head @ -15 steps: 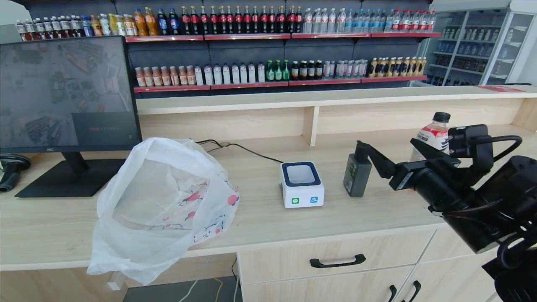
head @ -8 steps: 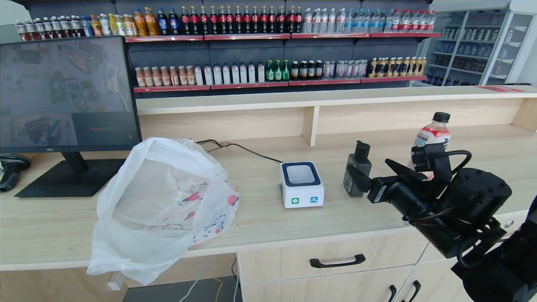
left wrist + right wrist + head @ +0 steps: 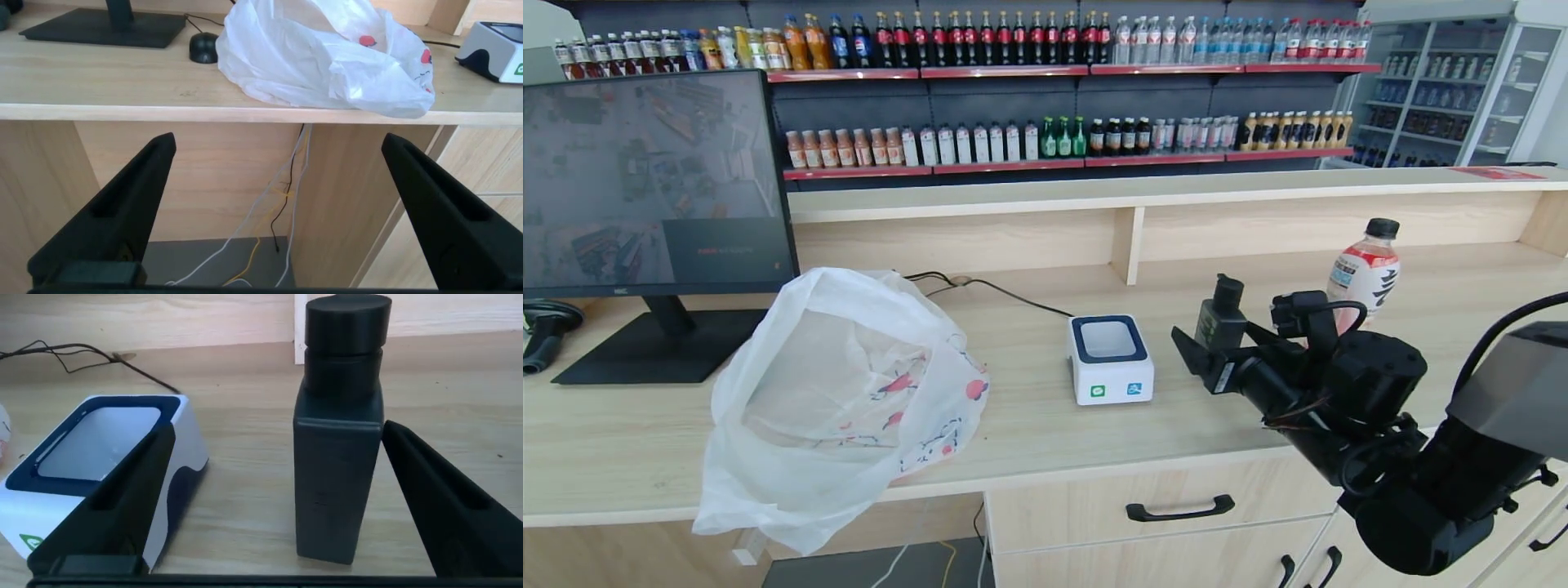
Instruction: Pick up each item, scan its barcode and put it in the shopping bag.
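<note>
Left wrist view: my left gripper [image 3: 278, 155] hung spread below the counter [image 3: 163, 82]. At lower left of the head view the bag [image 3: 841, 392] gaped for items; the scanner [image 3: 1109, 358] faced up at centre; right of it my right gripper [image 3: 1194, 353], spread wide, lined up on the dark bottle [image 3: 1218, 320] for a grasp.

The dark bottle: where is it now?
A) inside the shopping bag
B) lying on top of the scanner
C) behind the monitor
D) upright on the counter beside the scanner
D: the dark bottle stands upright on the counter, next to the scanner.
</note>
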{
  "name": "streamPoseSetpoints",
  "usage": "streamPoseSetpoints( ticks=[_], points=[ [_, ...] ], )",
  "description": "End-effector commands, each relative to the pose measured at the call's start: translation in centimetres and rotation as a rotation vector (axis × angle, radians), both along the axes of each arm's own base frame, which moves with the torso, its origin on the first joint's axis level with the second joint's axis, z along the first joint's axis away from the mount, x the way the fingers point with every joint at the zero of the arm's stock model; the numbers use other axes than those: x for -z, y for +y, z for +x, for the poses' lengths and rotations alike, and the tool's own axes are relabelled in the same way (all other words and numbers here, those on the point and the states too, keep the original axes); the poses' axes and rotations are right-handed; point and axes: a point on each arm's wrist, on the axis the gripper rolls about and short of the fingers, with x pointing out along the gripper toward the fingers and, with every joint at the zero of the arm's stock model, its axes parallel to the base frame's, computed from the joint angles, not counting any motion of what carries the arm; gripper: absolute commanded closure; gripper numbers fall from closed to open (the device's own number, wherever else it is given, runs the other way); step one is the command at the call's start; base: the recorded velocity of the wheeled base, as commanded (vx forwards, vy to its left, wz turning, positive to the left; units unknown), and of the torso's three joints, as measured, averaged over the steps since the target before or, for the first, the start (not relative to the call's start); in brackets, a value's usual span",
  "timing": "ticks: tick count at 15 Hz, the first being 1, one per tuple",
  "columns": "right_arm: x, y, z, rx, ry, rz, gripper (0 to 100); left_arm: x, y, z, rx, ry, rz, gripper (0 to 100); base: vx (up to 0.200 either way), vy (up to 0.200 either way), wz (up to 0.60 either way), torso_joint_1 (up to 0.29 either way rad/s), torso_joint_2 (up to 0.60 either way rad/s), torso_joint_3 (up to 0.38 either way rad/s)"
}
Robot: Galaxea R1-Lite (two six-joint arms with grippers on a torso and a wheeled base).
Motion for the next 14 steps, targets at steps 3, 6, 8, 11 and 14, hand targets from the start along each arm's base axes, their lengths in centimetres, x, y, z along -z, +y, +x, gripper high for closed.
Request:
streamPoseSetpoints(
  ticks=[3, 6, 8, 11, 14],
  points=[
    [1.3, 0.3, 1.3, 0.005, 0.016, 0.004, 0, 0.0, 0.0, 0.0, 0.0, -0.002, 0.0, 0, 0.0, 0.0, 0.0, 0.0, 0.0, 0.0],
    [1.6, 0.4, 1.7, 0.007, 0.018, 0.008, 0, 0.0, 0.0, 0.0, 0.0, 0.0, 0.0, 0, 0.0, 0.0, 0.0, 0.0, 0.0, 0.0],
    [1.6, 0.3, 2.5, 0.021, 0.005, 0.016, 0, 0.0, 0.0, 0.0, 0.0, -0.002, 0.0, 0, 0.0, 0.0, 0.0, 0.0, 0.0, 0.0],
    [1.6, -0.4, 3.1, 0.045, 0.0, 0.024, 0, 0.0, 0.0, 0.0, 0.0, 0.0, 0.0, 0, 0.0, 0.0, 0.0, 0.0, 0.0, 0.0],
    [1.8, -0.7, 3.1, 0.053, 0.007, 0.027, 0, 0.0, 0.0, 0.0, 0.0, 0.0, 0.0, 0, 0.0, 0.0, 0.0, 0.0, 0.0, 0.0]
  ],
)
